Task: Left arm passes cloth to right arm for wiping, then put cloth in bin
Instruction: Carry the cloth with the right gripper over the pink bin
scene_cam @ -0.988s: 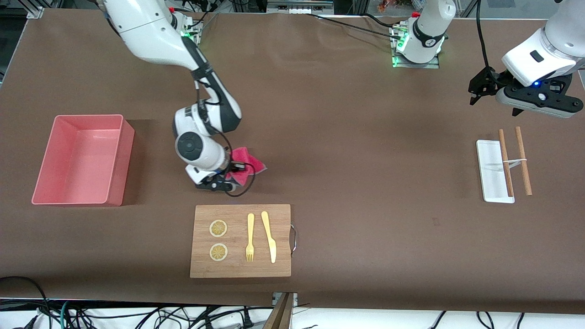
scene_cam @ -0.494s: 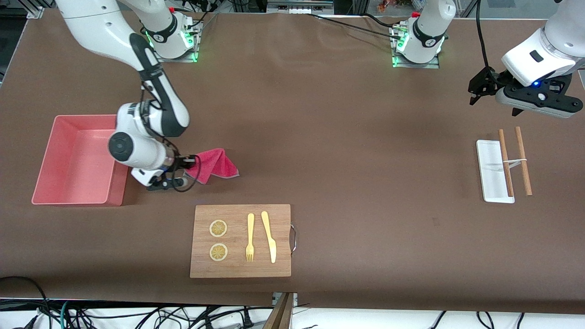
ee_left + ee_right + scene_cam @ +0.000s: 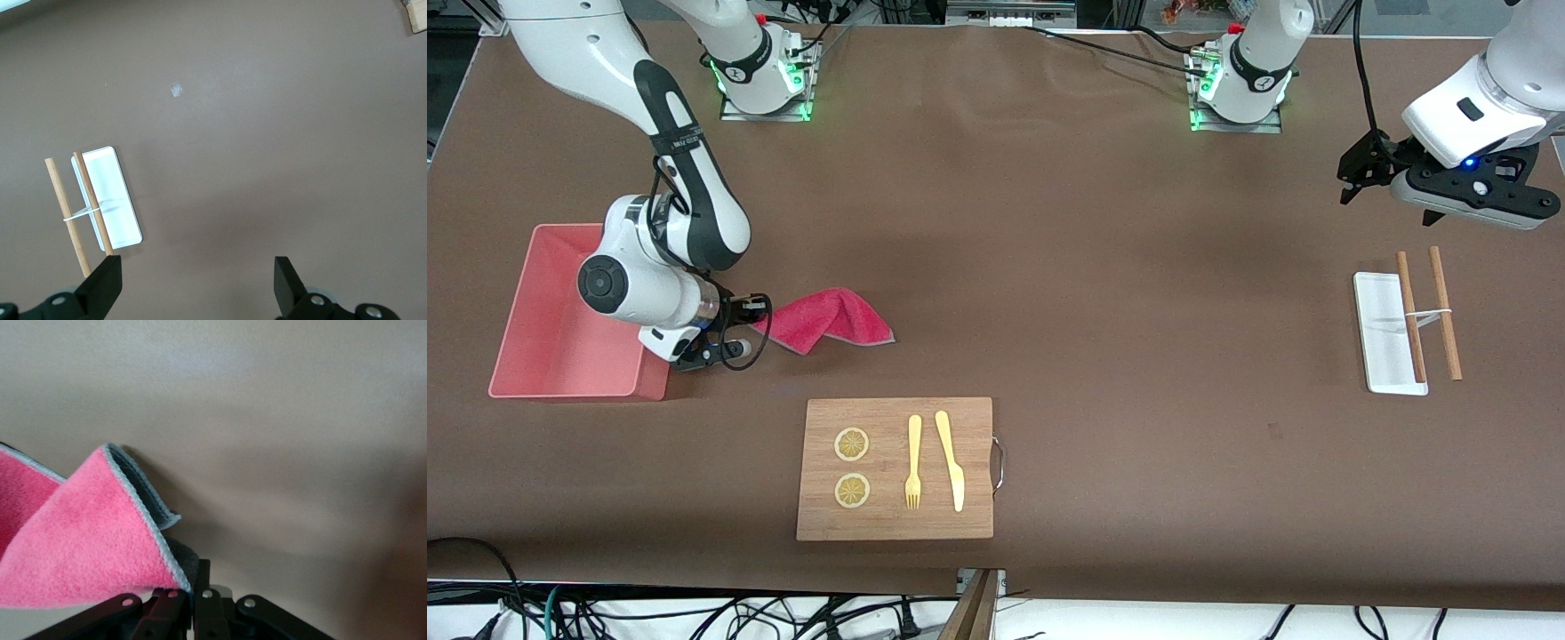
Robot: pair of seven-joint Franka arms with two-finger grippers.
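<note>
Cloth [image 3: 827, 320], crimson-pink with a grey edging, is pinched at one corner by the right gripper [image 3: 740, 313], whose fingers are pressed together on the fabric; in the right wrist view the cloth [image 3: 87, 547] folds over just above the closed fingertips and shows its dark reverse. From that grip the cloth trails toward three o'clock in the front view, its free end sagging toward the brown table [image 3: 1103, 293], though whether it touches the surface cannot be told. The right gripper is beside the wall of the bin [image 3: 511, 329] that faces the left arm's end of the table; the bin, a pale pink tub, sits at nine o'clock from the gripper, and the right arm's wrist overlaps its rim. At about five o'clock from the cloth, nearer the front camera, lies a wooden board [image 3: 978, 462] bearing two lemon slices [image 3: 852, 444], a yellow fork [image 3: 913, 462] and a yellow knife [image 3: 951, 460]. Well apart, toward the left arm's end of the table, the left gripper [image 3: 1352, 178] waits in the air with its fingers [image 3: 100, 283] spread wide and nothing between them, above and just up-table of a small white tray [image 3: 1378, 333] with two wooden sticks [image 3: 1445, 311] laid beside and across it.
</note>
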